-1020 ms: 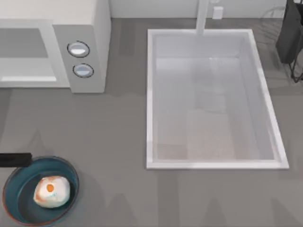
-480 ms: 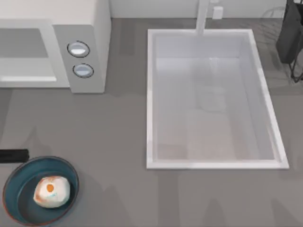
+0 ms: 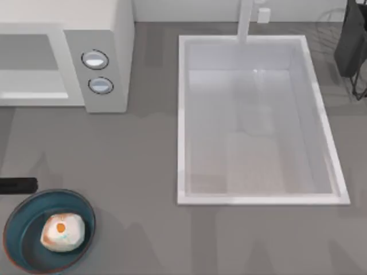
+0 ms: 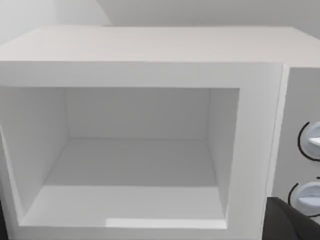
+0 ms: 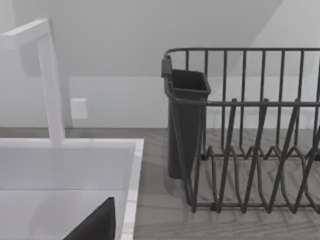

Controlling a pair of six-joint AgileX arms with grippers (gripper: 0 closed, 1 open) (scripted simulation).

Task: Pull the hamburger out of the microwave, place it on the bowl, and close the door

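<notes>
**Two steps done, one left: the door is not yet closed**

Top view: the hamburger, a small rounded cream bun with an orange patch, sits inside the bowl at the table's lower left. The bowl is round and shallow, smooth teal inside with a thin reddish-brown rim. So the pulling-out and the placing look finished. The microwave, a plain white matte box with two silver-rimmed round knobs, stands at the upper left. A dark bar at the left edge just above the bowl is probably part of the left arm; whether its fingers are spread or closed I cannot tell. The white rectangular sink takes the middle.

Left wrist view: the camera faces the microwave squarely. Its cavity is open and bare, with flat pale walls and floor (no food inside), and the door cannot be made out. Closing it is, in my judgement, all that remains.

Right wrist view: the parked right arm looks toward a dark wire dish rack holding a smooth dark cup, beside the sink's corner; its fingers' state cannot be told.
</notes>
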